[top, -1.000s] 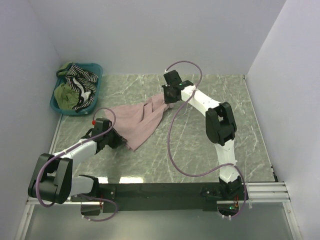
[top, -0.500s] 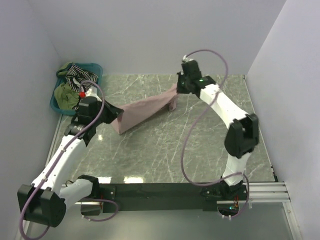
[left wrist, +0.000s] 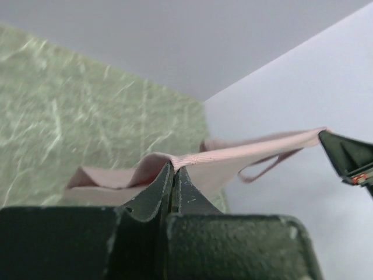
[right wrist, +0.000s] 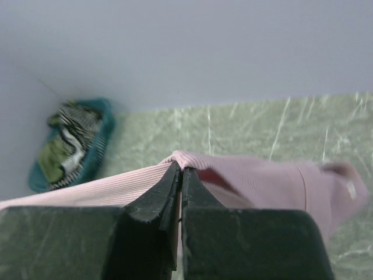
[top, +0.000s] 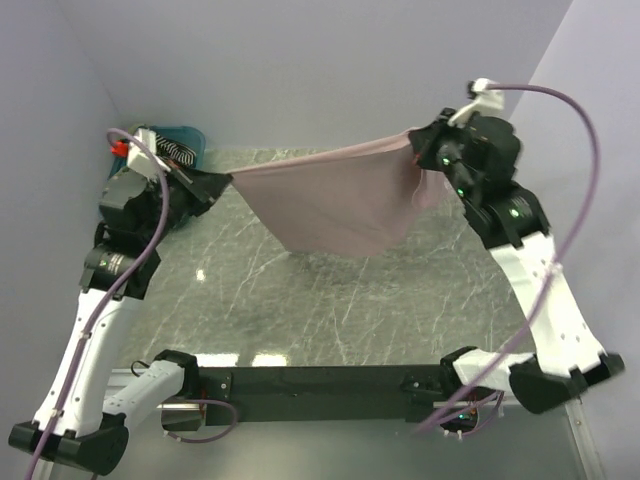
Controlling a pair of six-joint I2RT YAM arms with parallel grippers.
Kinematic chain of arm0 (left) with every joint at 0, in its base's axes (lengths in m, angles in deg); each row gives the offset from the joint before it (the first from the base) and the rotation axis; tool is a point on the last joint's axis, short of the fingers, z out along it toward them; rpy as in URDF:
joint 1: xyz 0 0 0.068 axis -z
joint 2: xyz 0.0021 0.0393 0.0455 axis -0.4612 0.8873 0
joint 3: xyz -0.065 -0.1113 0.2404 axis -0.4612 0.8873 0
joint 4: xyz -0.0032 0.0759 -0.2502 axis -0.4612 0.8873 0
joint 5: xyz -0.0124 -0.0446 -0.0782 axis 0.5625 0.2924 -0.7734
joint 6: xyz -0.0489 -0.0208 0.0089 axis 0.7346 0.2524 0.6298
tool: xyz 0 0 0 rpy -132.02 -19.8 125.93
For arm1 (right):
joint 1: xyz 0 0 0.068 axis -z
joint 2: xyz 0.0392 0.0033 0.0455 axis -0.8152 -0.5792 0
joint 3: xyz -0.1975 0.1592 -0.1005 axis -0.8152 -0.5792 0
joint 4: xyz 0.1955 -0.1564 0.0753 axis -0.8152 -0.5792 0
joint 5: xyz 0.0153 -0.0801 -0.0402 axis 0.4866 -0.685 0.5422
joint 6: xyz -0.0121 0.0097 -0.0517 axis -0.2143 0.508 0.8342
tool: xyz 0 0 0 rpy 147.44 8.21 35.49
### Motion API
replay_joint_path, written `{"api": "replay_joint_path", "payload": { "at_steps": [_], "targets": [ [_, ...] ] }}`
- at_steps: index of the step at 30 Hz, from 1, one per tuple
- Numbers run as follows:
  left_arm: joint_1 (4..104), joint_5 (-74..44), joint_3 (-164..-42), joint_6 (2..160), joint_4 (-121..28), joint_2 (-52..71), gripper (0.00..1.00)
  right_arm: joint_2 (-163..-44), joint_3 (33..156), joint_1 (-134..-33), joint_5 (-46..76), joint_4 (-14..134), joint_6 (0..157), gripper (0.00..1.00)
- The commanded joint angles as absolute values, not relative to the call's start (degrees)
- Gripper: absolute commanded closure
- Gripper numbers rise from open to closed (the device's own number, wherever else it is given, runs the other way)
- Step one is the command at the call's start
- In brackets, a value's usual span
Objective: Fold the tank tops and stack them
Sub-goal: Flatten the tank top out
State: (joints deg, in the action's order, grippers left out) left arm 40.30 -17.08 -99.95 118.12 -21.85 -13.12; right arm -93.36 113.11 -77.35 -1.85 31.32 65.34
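Observation:
The dusty pink tank top (top: 335, 195) hangs stretched in the air between both grippers, high above the table. My left gripper (top: 222, 180) is shut on its left corner; in the left wrist view the jaws pinch the ribbed hem (left wrist: 192, 158). My right gripper (top: 420, 140) is shut on the right corner, with a strap loop dangling below it; the right wrist view shows the pink cloth (right wrist: 262, 178) pinched at the fingertips. The olive green and striped tops (right wrist: 67, 146) lie in the teal basket.
The teal basket (top: 188, 136) sits at the back left corner, mostly hidden behind the left arm. The green marble table top (top: 330, 300) lies below the cloth. Pale walls close in on the left, back and right.
Both arms have risen and spread apart, lifting the pink top off the table and pulling it taut between them.

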Motion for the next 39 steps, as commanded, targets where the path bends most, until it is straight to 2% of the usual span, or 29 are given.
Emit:
{"api": "replay_joint_path", "payload": {
  "at_steps": [1, 5, 10, 15, 18, 23, 28, 32, 38, 39],
  "targets": [
    [40.21, -18.1, -107.44, 116.02, -22.52, -14.98, 0.99, -87.34, 113.16, -77.55, -5.35, 34.06, 66.32, 1.0],
    [40.21, -17.58, -110.71, 116.98, -22.6, -14.46, 0.99, -85.84, 115.01, -77.64, -4.74, 32.66, 67.64, 1.0],
    [40.21, -17.94, -108.17, 120.05, -27.25, -10.33, 0.99, -88.47, 112.3, -77.2, -0.79, 34.4, 68.78, 1.0],
    [39.94, -16.97, -106.84, 122.34, -37.51, -1.55, 0.99, -98.2, 113.42, -72.46, 11.49, 39.23, 66.94, 1.0],
    [38.89, -16.96, -111.22, 122.52, -43.14, 6.61, 0.99, -106.36, 117.98, -69.2, 14.76, 41.35, 66.41, 1.0],
    [36.26, -21.45, -122.82, 124.19, -49.41, 20.75, 0.99, -117.46, 134.32, -67.44, 15.04, 40.39, 67.11, 1.0],
    [34.06, -22.41, -131.89, 122.52, -47.13, 23.95, 0.99, -124.24, 145.51, -66.65, 13.81, 37.49, 68.08, 1.0],
    [33.53, -22.24, -125.85, 122.26, -46.25, 20.28, 0.99, -121.79, 135.96, -66.74, 13.46, 40.72, 66.94, 1.0],
    [33.61, -21.8, -101.52, 125.32, -47.3, 10.79, 0.99, -112.83, 106.88, -66.74, 12.84, 48.02, 63.43, 1.0],
    [33.7, -21.63, -93.39, 126.2, -47.39, 9.38, 0.99, -111.51, 103.01, -66.82, 13.88, 48.9, 62.11, 1.0]
  ]
}}
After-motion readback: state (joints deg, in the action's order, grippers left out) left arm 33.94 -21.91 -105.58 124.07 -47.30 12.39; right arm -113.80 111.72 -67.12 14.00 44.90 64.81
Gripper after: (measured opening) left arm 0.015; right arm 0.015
